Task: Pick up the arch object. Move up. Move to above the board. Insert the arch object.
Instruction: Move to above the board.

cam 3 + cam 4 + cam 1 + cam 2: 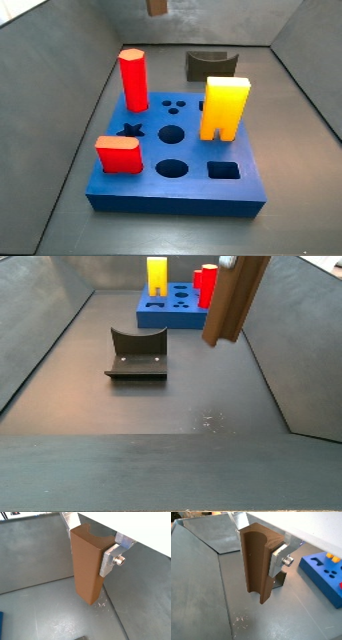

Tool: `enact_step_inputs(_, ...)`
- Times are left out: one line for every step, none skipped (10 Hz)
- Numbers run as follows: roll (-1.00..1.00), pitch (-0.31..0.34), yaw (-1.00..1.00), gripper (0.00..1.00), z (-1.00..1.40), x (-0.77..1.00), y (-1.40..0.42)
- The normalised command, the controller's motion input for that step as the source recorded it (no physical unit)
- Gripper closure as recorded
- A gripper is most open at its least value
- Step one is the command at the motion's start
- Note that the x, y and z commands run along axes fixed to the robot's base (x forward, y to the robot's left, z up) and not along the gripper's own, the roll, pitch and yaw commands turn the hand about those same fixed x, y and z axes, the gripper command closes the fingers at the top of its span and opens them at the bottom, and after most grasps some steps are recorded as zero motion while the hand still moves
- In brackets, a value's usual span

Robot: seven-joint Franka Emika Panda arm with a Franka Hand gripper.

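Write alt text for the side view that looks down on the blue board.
A thick blue board with round, star and square holes fills the middle of a grey floor, carrying a tall red post, a short red block and a yellow block. Behind it sits the dark fixture; the brown arch object's lower end shows at the top edge, gripper out of frame.

No lettering, number, brand or sign can be read anywhere in these views. The hand, raised well above the grey tabletop and clamped on the arch object, shows bare silver plates and a plain screw head (nothing stamped that can be made out). The board carries only cut-out shapes, and its pegs and the fixture are unmarked.
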Motion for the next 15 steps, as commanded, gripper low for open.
enact_step_inputs(0.09,0.111,0.04,1.00,0.66,-0.01,-0.03)
enact_step_inputs(0.09,0.117,0.04,1.00,0.46,0.00,-0.02)
enact_step_inputs(0.09,0.116,0.04,1.00,0.31,0.01,-0.02)
enact_step_inputs(0.06,0.341,-1.00,1.00,0.10,0.14,-1.00)
enact_step_inputs(0.06,0.332,-1.00,1.00,0.09,0.14,-1.00)
enact_step_inputs(0.08,0.347,-1.00,1.00,0.09,0.14,-1.00)
enact_step_inputs(0.05,0.351,-1.00,1.00,0.10,0.14,-1.00)
enact_step_inputs(0.06,0.380,-1.00,1.00,0.10,0.14,-1.00)
enact_step_inputs(0.04,0.346,-0.82,1.00,0.10,0.15,-1.00)
enact_step_inputs(0.01,0.275,-0.49,1.00,0.10,0.16,-1.00)
enact_step_inputs(-0.01,0.221,-0.30,1.00,0.10,0.16,-1.00)
enact_step_inputs(-0.03,0.168,-0.12,1.00,0.10,0.17,-1.00)
enact_step_inputs(-0.02,0.144,-0.06,1.00,0.10,0.17,-1.00)
enact_step_inputs(-0.02,0.126,-0.03,1.00,0.11,0.19,-1.00)
enact_step_inputs(-0.03,0.121,-0.02,1.00,0.11,0.19,-1.00)
